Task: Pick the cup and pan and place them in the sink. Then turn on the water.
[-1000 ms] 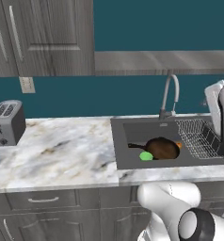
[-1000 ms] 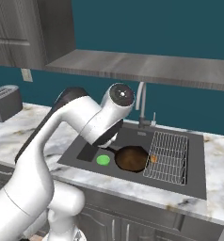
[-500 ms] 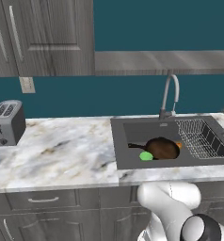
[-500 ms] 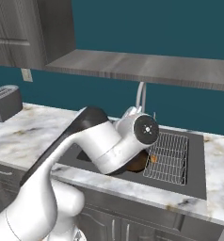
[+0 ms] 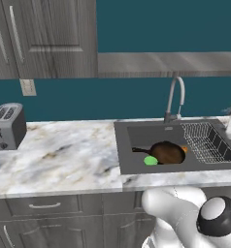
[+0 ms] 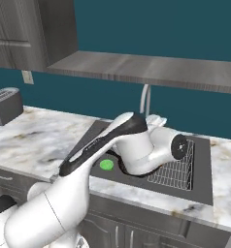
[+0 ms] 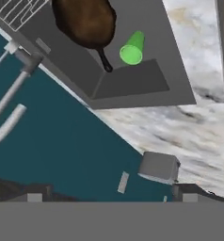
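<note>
The pan (image 5: 167, 152) and cup (image 5: 150, 161) lie in the sink (image 5: 137, 133); the arm hides most of the pan only in the right base view, and I cannot tell the gripper's opening.

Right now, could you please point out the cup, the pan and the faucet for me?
cup (image 7: 132, 49), hand view, on its green side wall where it lies in the sink.
pan (image 5: 167, 152), left base view, on its brownish inside.
faucet (image 5: 172, 95), left base view, on the upright part of its curved neck.
</note>
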Robot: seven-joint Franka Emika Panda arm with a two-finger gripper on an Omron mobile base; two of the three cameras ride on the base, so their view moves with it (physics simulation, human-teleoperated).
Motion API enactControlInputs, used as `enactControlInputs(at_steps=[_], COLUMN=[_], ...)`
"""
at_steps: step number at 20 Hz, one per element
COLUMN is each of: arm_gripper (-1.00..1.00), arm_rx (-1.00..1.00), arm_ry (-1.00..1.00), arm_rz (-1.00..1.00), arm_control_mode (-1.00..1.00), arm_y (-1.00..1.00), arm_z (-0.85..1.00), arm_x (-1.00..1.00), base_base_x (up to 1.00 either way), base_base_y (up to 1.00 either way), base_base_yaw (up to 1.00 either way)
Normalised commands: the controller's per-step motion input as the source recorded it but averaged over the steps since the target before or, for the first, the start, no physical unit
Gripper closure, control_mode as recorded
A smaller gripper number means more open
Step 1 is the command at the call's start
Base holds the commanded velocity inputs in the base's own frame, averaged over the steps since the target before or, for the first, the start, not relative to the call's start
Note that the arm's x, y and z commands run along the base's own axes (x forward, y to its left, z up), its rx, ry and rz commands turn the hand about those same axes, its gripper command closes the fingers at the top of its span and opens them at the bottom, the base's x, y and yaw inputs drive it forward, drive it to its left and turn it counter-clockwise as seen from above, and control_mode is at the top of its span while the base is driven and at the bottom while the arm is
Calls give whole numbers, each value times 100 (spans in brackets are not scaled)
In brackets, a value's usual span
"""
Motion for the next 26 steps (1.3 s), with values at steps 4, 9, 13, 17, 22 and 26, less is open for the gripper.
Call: enactControlInputs(at_steps=[4,9,13,17,22,26], arm_gripper=[-100,-100,-100,-100,-100,-100], arm_rx=[28,27,16,15,19,12], arm_ry=[3,0,0,0,1,0], arm_rz=[-1,-5,-12,-12,-3,0], arm_control_mode=[-100,-100,-100,-100,-100,-100], arm_y=[2,-15,0,-18,-31,-13], arm_z=[-70,-23,-1,-7,-17,-27], arm_x=[80,67,80,52,22,39], base_base_x=[0,0,0,0,0,0], base_base_y=[0,0,0,0,0,0], base_base_yaw=[0,0,0,0,0,0])
